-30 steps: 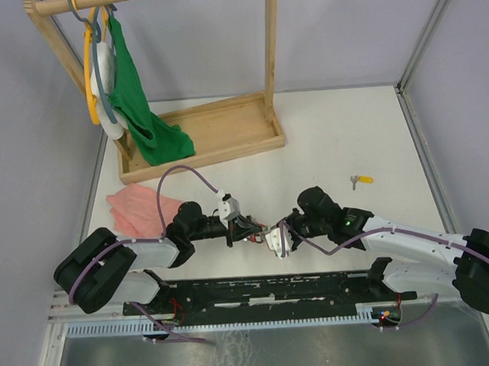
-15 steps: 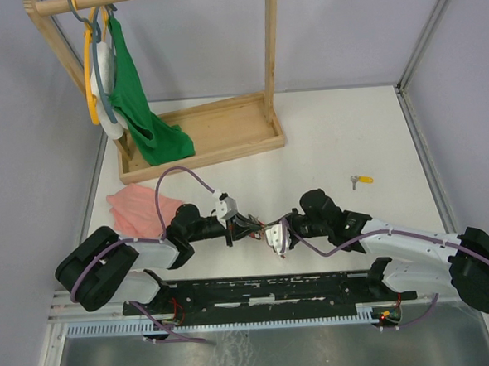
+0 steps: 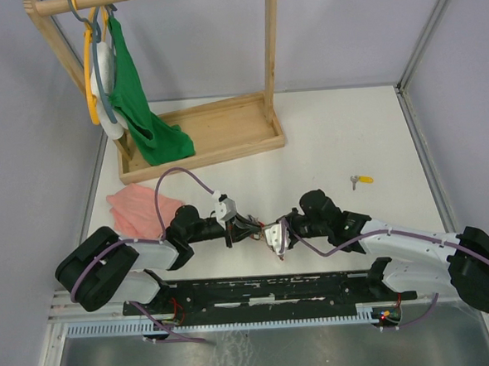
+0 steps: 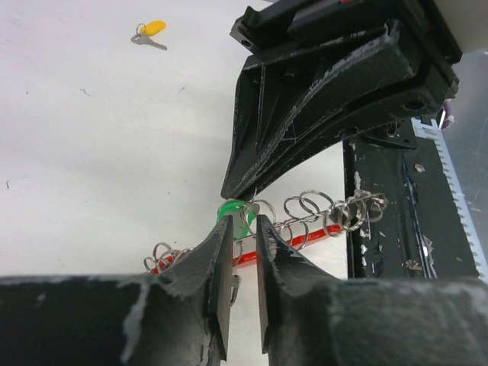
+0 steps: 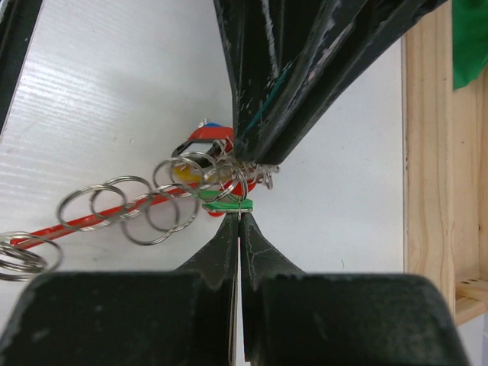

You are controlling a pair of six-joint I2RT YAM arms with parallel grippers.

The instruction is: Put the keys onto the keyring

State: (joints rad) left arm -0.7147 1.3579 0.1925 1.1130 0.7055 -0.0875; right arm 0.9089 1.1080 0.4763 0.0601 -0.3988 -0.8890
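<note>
Room: I'm looking into a grey-walled cell with a white counter [image 3: 333,136] filling the floor of it.
Back left: a wooden rack [image 3: 200,132] stands on the counter, with hangers [image 3: 95,68] and a green cloth [image 3: 135,98] draped from its rail into the tray base.
Left edge: a pink cloth [image 3: 138,208] lies crumpled just beyond the left arm [image 3: 149,251].
Arms: the left arm and the right arm [image 3: 397,240] both reach inward, and their tips meet over the near middle of the counter.
Left jaws: released, with a narrow slit of light between them in the left wrist view. The green tag sits right at their mouth.
Right jaws: clenched flat together, tips pressed up against the edge of the green tag. I can't tell whether they pinch it.
Green-tagged key [image 4: 232,210]: caught between the two sets of tips, in among the rings, well above the counter.
Chain of wire rings [image 4: 320,210]: trails off to one side from the meeting point, threaded along a red strip [image 5: 91,217]. Red and blue tags bunch at the near end.
Yellow-tagged key [image 3: 361,179]: lying flat on the counter by itself, well apart from the bunch, out beyond the right arm's wrist.
</note>
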